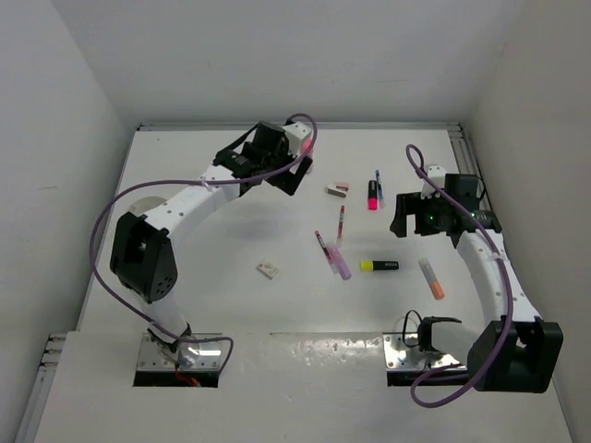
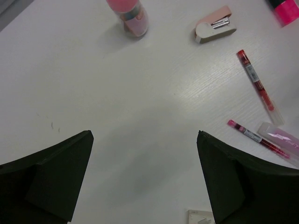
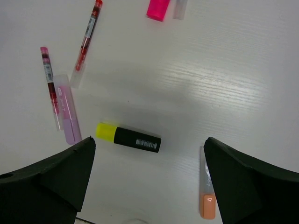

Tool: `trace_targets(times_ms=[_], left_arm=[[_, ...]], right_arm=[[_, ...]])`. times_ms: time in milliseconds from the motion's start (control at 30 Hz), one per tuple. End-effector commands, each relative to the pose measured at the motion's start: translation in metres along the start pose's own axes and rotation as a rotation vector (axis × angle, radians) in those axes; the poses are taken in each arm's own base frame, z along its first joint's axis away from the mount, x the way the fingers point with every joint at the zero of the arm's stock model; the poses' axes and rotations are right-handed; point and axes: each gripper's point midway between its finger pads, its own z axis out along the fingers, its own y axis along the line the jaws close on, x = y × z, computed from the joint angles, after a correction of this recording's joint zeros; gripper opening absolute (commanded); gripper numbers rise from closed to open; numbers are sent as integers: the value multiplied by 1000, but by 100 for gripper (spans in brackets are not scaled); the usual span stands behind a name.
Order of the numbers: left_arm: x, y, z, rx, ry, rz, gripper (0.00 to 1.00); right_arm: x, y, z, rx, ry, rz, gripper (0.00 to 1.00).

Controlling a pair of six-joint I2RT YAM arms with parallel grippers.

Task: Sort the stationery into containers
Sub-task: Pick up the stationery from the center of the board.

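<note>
One dish [image 1: 138,205], contents mostly hidden.

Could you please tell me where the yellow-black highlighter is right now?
In the top view, the yellow-black highlighter lies flat right of centre, on the right arm's side, between the pink pen and the orange highlighter.

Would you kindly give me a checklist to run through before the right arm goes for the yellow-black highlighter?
1. The right gripper is open and empty: ok.
2. The left gripper is open and empty: ok.
3. The yellow-black highlighter lies flat, apart from the pink pen and the orange highlighter: ok.
4. It sits between the right gripper's fingers in the wrist view: ok.
5. The dish is reachable: cannot tell; only a pale rim shows beside the left arm.
</note>
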Motion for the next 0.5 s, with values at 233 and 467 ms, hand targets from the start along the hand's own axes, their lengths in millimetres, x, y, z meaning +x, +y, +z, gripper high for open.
trace_targets(times_ms=[233, 467], left_arm=[[-86, 49, 42, -102, -197, -58, 100], [-123, 50, 68, 21, -372, -100, 100]], right_arm=[[-9, -1, 5, -2, -14, -8, 97], [-9, -2, 11, -16, 7, 4, 97]])
